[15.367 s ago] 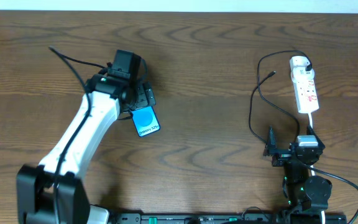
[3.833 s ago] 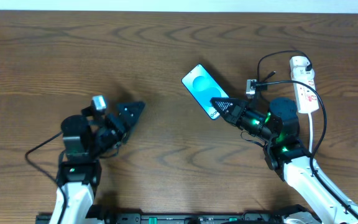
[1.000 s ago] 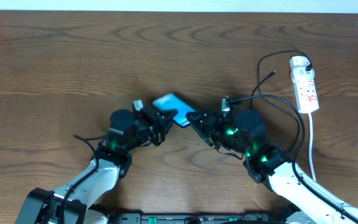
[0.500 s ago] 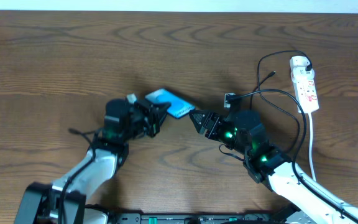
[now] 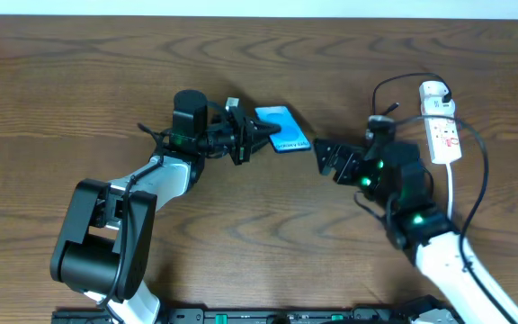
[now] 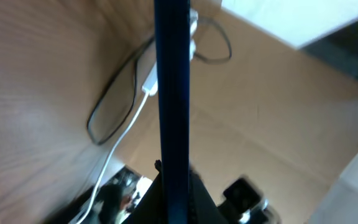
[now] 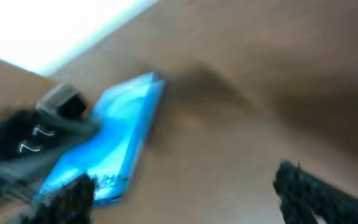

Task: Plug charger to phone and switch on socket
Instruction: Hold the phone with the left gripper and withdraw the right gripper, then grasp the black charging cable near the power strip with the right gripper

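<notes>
The phone (image 5: 283,129), its bright blue screen facing up, is off the table in my left gripper (image 5: 257,133), which is shut on its left end. In the left wrist view the phone (image 6: 171,93) runs edge-on as a dark bar up from the jaws of the left gripper (image 6: 173,190). My right gripper (image 5: 323,159) stands open just right of the phone, apart from it. Its wrist view shows the phone (image 7: 114,140) beyond the open right gripper (image 7: 191,199), with nothing between the fingers. The socket (image 5: 442,123) lies at the far right. The charger (image 5: 394,80) loops from its white adapter; its plug end shows just beyond my right gripper.
The socket's thick white cord (image 5: 453,193) runs toward the near edge behind my right arm. The left wrist view, blurred, shows that white cord (image 6: 123,134) and a black cable loop (image 6: 114,99) on the wood.
My right gripper has let go of the phone, opened wide and drawn back to the right. My left gripper has carried the phone farther up and to the right.
</notes>
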